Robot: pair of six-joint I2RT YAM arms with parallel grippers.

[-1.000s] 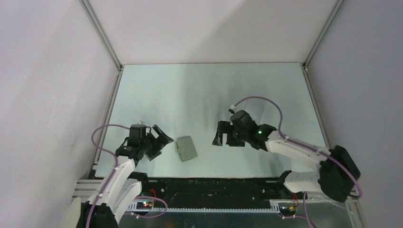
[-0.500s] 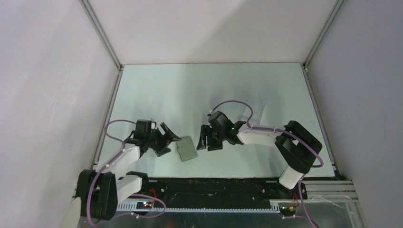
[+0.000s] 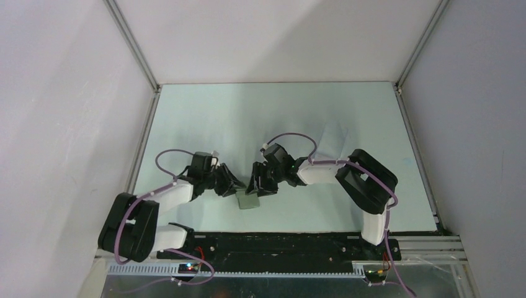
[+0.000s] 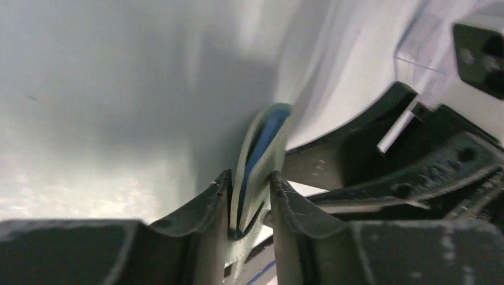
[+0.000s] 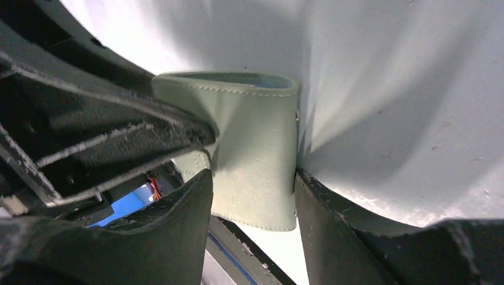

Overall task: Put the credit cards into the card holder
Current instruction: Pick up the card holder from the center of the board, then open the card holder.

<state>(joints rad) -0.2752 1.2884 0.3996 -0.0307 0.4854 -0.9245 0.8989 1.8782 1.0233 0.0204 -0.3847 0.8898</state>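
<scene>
Pinching the card holder (image 3: pixel 249 200) from ten o'clock, our left pincer (image 4: pixel 250 193) steadies it; our right pincer (image 5: pixel 252 178) squeezes its sides from one o'clock, maybe to open it.

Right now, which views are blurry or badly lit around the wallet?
Top view: sharp, even light, but the wallet is small and partly covered. Left wrist: blurred throughout, left fingers soft, wallet edge-on. Right wrist: wallet crisp, stitching visible; right fingers dark and soft; table glares white.
</scene>
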